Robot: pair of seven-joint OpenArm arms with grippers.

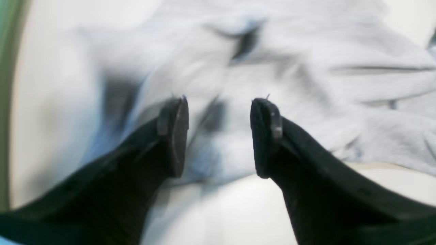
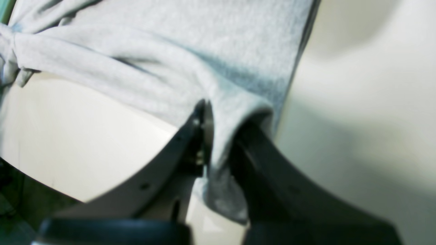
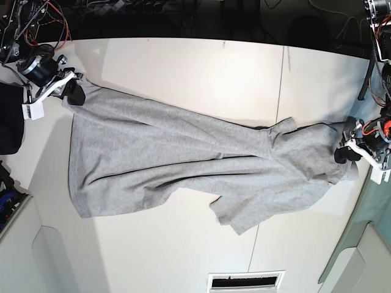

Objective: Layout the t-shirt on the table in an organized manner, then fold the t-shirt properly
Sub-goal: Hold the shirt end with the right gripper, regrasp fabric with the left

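1. The t-shirt (image 3: 183, 162) is lying stretched and rumpled across the table (image 3: 183, 67).
2. The right gripper (image 2: 218, 143) is pinching a hem corner; it should be keeping that clamp firm.
3. The left gripper (image 1: 219, 136) is hovering over the fabric with its jaws apart, holding nothing; it should be closing on the shoulder edge before both arms pull evenly.

Counted: one grey t-shirt (image 3: 183, 162), spread on one white surface (image 3: 183, 67). Two claws are seen, right claw (image 3: 68, 90) at far left, left claw (image 3: 345, 149) at right.
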